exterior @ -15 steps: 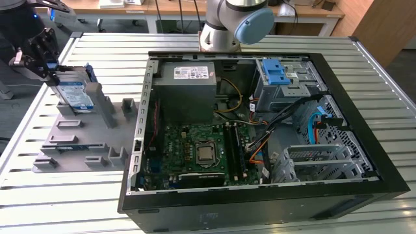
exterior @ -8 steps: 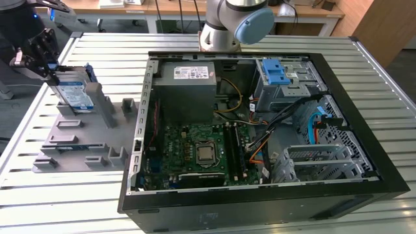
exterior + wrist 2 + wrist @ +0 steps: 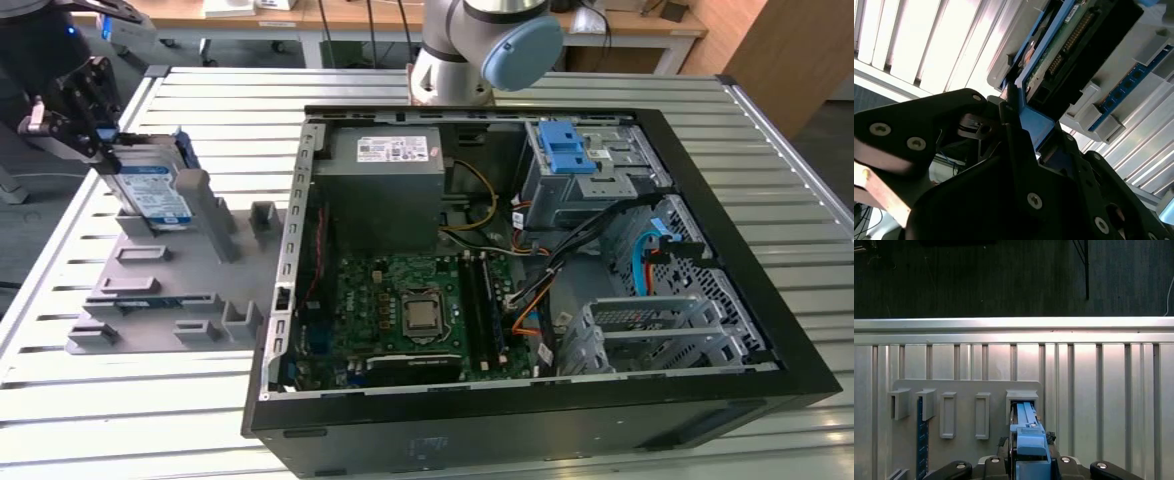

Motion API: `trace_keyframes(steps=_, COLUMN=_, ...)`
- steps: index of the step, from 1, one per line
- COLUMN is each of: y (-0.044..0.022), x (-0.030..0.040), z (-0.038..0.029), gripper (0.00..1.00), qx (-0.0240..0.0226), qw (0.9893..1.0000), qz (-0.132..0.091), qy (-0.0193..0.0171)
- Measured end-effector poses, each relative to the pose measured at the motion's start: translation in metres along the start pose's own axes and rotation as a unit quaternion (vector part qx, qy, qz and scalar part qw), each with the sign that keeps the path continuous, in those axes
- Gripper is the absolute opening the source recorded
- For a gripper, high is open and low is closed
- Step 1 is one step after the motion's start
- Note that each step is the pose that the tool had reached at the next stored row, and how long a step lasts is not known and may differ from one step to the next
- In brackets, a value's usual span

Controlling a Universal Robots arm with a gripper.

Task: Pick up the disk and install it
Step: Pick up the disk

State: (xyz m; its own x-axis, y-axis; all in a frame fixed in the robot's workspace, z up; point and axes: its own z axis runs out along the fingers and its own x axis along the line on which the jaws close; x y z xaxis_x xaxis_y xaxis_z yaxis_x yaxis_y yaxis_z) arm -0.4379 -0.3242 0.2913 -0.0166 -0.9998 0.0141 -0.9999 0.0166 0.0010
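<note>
In the exterior view the disk (image 3: 151,192), a silver drive with a blue-and-white label and a blue frame, stands on edge in a slot of the grey fixture (image 3: 160,290) at the exterior view's left. My gripper (image 3: 83,118) is shut on its upper end. The first wrist view looks down the disk's blue carrier (image 3: 1026,432), held between black fingers (image 3: 989,464) over the fixture's slot (image 3: 1021,397). The second wrist view shows the disk's green board and blue frame (image 3: 1051,60) running away from my gripper (image 3: 1021,125). I cannot tell whether the disk rests in the slot or hangs just above it.
An open black computer case (image 3: 747,300) lies on the slatted metal table (image 3: 160,420). Inside are a grey drive cage with a blue latch (image 3: 567,150), a power supply (image 3: 387,175) and a motherboard (image 3: 407,315). The arm's base (image 3: 474,50) stands behind the case.
</note>
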Motion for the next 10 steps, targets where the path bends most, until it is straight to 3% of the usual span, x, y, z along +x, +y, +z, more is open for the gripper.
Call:
trace_keyframes(steps=1, y=0.0, x=0.0001, z=-0.0092, gripper=0.37, qx=0.0, qw=1.0, qz=0.0, qy=0.0)
trace_keyframes(steps=10, y=0.0, x=0.0001, z=-0.0099, gripper=0.37, qx=0.0, qw=1.0, qz=0.0, qy=0.0)
